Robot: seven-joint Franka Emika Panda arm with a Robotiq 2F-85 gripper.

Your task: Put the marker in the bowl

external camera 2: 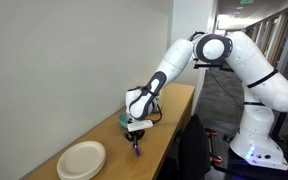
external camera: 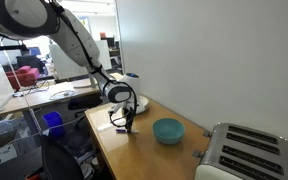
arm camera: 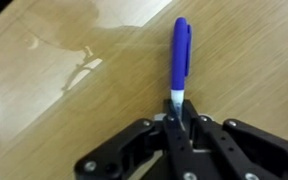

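Observation:
In the wrist view the marker point(arm camera: 181, 55) is a blue-purple pen with a pale end. My gripper point(arm camera: 177, 112) is shut on that pale end, and the body sticks out ahead over the wooden table point(arm camera: 54, 100). In both exterior views the gripper point(external camera: 125, 122) point(external camera 2: 136, 140) hangs low over the table, with the marker a small dark stick under it point(external camera 2: 138, 147). The teal bowl point(external camera: 168, 130) sits on the table to the right of the gripper, about a bowl's width away. In an exterior view only a sliver of the bowl point(external camera 2: 123, 119) shows behind the gripper.
A silver toaster point(external camera: 242, 156) stands at the table's near right corner. A stack of off-white plates point(external camera 2: 82, 160) lies on the table in front of the gripper. A white wall runs along the table's far side. Chairs and desks stand beyond the table's open edge.

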